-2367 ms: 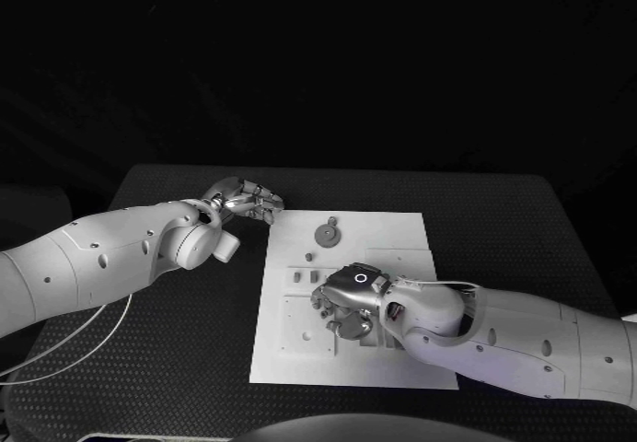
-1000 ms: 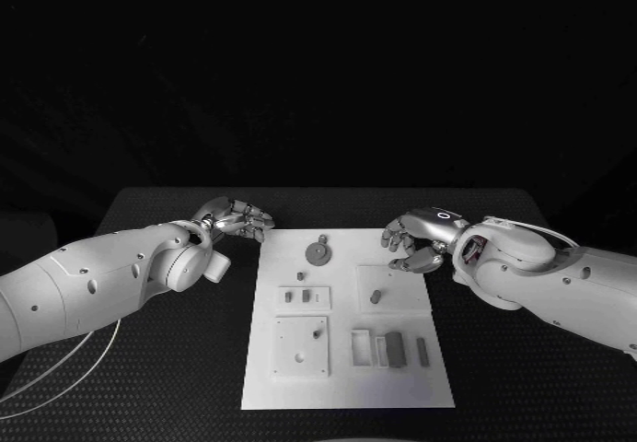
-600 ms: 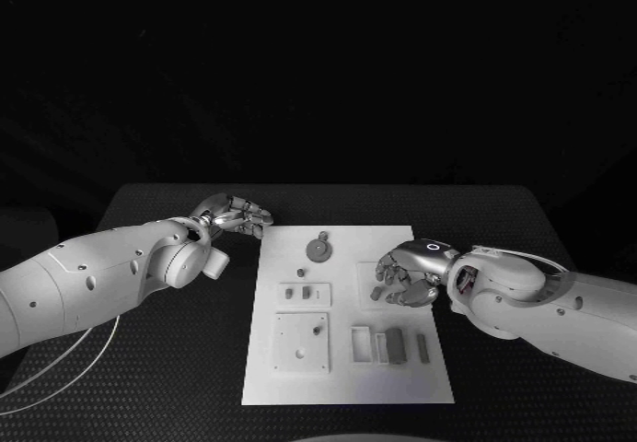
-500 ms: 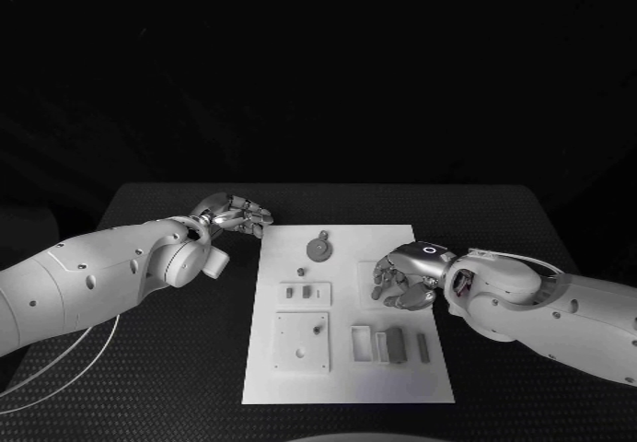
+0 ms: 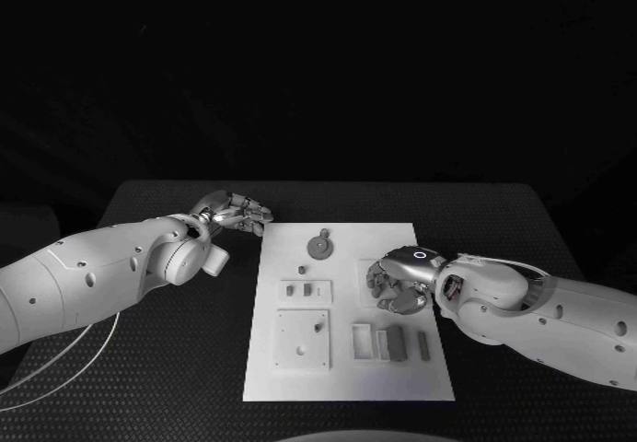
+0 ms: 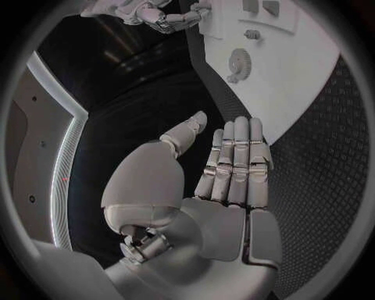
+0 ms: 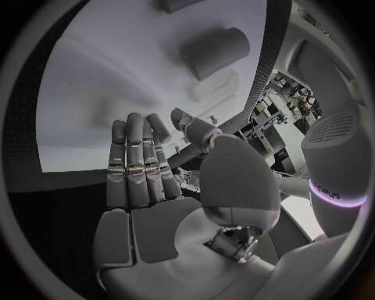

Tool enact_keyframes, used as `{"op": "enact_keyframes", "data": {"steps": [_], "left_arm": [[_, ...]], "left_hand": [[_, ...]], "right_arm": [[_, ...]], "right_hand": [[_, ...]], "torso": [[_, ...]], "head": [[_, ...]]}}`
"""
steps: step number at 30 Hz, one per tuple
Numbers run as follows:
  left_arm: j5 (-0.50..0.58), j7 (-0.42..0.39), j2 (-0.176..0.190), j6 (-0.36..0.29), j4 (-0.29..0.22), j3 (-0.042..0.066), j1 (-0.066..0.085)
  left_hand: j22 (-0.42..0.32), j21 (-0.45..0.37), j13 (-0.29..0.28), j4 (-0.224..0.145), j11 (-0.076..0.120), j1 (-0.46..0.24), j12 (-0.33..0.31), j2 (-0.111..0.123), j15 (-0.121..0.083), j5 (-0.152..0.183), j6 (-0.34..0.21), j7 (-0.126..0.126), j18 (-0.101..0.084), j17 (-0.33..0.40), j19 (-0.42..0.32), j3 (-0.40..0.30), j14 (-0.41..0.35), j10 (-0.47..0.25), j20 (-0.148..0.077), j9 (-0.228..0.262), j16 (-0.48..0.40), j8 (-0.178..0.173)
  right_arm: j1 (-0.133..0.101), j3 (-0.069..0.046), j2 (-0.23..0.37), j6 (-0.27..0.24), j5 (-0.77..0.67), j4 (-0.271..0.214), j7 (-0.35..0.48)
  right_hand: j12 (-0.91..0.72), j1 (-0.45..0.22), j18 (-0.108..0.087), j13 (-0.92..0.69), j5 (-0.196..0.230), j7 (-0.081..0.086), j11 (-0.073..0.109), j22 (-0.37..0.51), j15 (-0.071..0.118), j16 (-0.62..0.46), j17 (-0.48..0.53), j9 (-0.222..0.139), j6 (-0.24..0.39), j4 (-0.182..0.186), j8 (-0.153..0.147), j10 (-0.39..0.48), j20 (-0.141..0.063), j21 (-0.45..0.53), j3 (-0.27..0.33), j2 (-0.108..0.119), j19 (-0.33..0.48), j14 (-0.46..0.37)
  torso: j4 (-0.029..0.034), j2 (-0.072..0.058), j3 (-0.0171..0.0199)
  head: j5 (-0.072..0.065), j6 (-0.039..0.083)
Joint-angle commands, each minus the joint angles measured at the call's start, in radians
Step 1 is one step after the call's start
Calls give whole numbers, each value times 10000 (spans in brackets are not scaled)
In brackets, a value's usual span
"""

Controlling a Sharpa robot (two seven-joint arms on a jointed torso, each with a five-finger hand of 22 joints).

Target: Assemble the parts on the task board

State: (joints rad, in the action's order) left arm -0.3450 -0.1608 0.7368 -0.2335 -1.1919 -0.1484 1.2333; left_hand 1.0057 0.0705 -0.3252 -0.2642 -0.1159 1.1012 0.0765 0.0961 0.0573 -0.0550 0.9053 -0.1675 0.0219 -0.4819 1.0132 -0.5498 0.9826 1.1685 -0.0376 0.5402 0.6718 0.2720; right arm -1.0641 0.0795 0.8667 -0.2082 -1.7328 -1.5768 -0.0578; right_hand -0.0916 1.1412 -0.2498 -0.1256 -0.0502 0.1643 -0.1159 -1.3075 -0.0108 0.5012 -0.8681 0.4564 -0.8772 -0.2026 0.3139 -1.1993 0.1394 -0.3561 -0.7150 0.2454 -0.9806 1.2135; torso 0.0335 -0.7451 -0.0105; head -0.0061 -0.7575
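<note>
The white task board (image 5: 348, 368) lies in the middle of the black table. On it are a grey gear-like disc (image 5: 318, 247), a small peg (image 5: 303, 271), two short pieces in a frame (image 5: 306, 291) and long bars (image 5: 393, 343). My right hand (image 5: 399, 282) hovers low over the board's right middle, fingers pointing down, with nothing held. In the right wrist view its fingers (image 7: 137, 162) point at bare board, with a grey cylinder (image 7: 215, 51) off to the thumb's side. My left hand (image 5: 237, 212) rests off the board's far left corner, fingers straight (image 6: 234, 165), holding nothing.
A square plate with a hole (image 5: 301, 339) sits at the board's near left. Black table (image 5: 159, 359) surrounds the board on all sides. A thin cable (image 5: 53, 368) loops below my left arm. The left wrist view shows the gear (image 6: 238, 62) and my right hand (image 6: 160, 15).
My right hand has come from the board's far right edge down and inward over the board's right middle, covering the small part there. The left hand has stayed put.
</note>
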Motion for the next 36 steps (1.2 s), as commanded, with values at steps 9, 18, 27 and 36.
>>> {"op": "enact_keyframes", "data": {"steps": [9, 18, 27, 36], "left_arm": [[58, -115, 5, 179, -30, 8, 12], [59, -112, 16, 180, -26, 8, 12], [59, -124, 12, 170, 0, 8, 12], [60, -128, 12, 149, 59, 8, 12]], "left_hand": [[-24, -9, -14, 0, -4, -88, 10, -47, 28, 13, 17, 36, 27, -37, 67, 77, 60, 33, -5, -19, -86, 35], [-28, -10, -14, 7, -7, -97, 2, -50, 29, 13, 13, 35, 27, -49, 66, 82, 60, 29, -6, -23, -98, 34], [-32, -12, -14, 9, -8, -96, -4, -56, 28, 12, 13, 35, 27, -60, 64, 82, 60, 27, -7, -25, -109, 35], [-36, -13, -14, 6, -8, -93, -8, -57, 28, 13, 14, 36, 28, -72, 64, 82, 62, 26, -8, -26, -117, 36]], "right_arm": [[47, 17, -167, -176, -496, -61, 83], [61, 17, -166, -415, -782, -84, -49], [61, 13, -101, -621, -913, -190, -123], [41, -198, 74, -981, -955, -462, -85]], "right_hand": [[-329, -6, -120, -256, 2, -226, 259, -239, 229, 58, -86, 129, -662, -17, 353, -701, -86, -198, 6, -1167, -124, 225], [-639, -121, -120, -629, 0, -495, 543, -250, 486, 520, -364, 331, -1255, -319, 665, -1287, -304, -585, 75, -1754, -585, 676], [-672, -155, -120, -756, 0, -530, 587, -245, 529, 647, -437, 397, -1332, -445, 702, -1360, -353, -686, 29, -1798, -655, 713], [-677, -145, -120, -805, -1, -540, 599, -243, 542, 684, -456, 421, -1357, -503, 711, -1375, -368, -719, -6, -1795, -673, 716]], "torso": [[-6, 2, -1], [-6, 3, 2], [-11, 6, 4], [-11, 11, 1]], "head": [[5, -41], [5, -64], [39, -63], [62, -66]]}}
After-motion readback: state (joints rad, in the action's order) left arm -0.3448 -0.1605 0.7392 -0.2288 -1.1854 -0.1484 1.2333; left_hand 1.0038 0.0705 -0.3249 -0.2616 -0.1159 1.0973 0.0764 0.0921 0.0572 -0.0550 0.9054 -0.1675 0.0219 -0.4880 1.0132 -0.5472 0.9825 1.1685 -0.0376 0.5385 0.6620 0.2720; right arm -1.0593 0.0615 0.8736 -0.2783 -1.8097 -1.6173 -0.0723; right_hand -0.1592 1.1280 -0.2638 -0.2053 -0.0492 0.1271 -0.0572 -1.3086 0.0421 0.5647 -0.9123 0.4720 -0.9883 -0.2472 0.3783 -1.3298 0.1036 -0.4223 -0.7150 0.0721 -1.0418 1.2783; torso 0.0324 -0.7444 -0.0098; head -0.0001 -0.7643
